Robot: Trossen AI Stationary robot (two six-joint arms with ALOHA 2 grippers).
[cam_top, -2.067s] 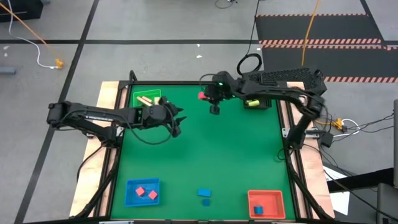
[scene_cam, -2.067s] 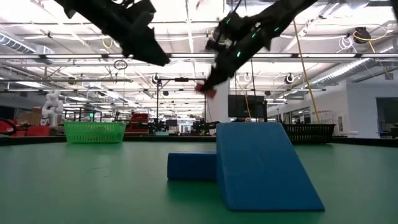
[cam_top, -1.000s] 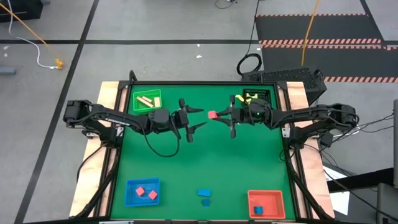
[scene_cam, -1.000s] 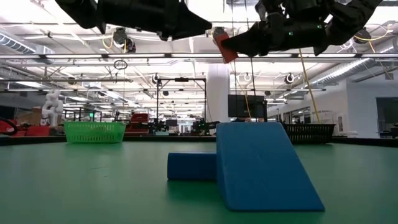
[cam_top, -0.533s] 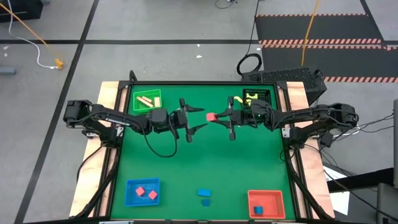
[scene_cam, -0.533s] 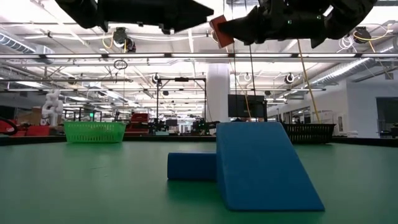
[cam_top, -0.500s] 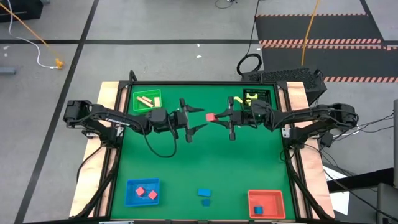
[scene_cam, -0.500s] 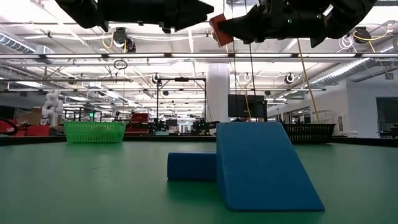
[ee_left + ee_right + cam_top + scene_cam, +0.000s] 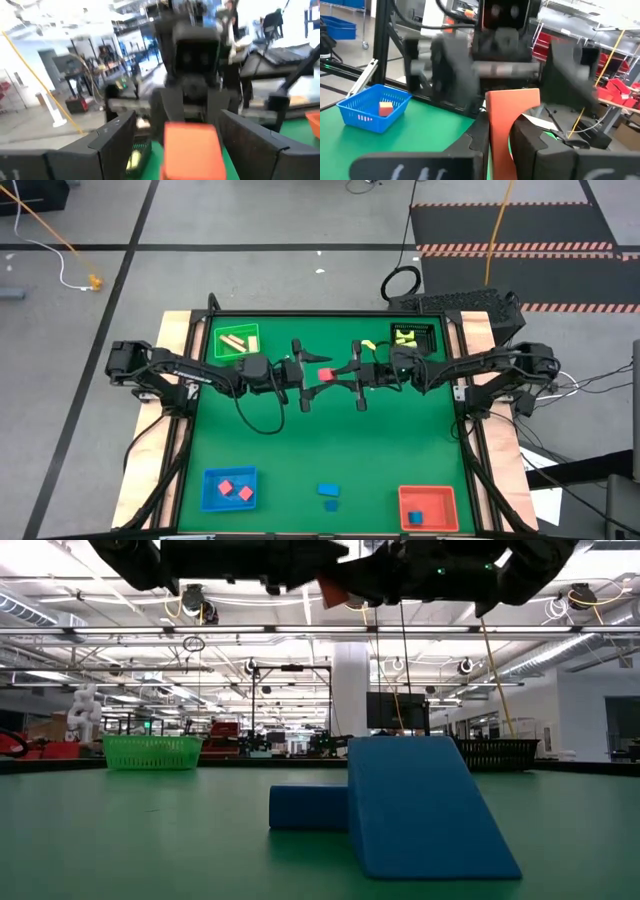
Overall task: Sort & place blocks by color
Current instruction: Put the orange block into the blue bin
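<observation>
— Where's my left end effector (image 9: 312, 374)?

— Raised over the surface (image 9: 400, 450) toward its far edge, fingers spread wide around the red block (image 9: 325, 374), not gripping.

— And the right end effector (image 9: 345, 374)?

— Facing it, clamped on that block.

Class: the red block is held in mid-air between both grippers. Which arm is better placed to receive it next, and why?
The left. The right gripper is shut on the red block, while the left gripper faces it, fingers open on either side of the block.
</observation>
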